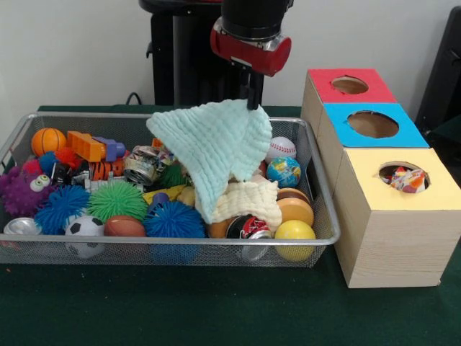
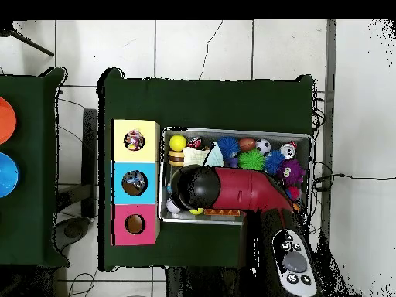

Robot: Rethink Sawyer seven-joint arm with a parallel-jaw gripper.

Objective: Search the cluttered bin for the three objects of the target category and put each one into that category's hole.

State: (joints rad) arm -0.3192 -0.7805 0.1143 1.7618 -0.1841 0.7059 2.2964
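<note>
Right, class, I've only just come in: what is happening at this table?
A red and black robot arm is holding a pale green cloth up out of a wire bin crammed with balls, cans and toys. The cloth hangs from the jaws, its lower end draping among the clutter. Beside the bin stand three boxes with holes, topped red, blue and yellow. Something colourful already shows inside the yellow hole.

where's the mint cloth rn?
Front view: the mint cloth hangs from the claw over the middle-right of the wire bin, above the cream cloth and left of the baseball.
</note>
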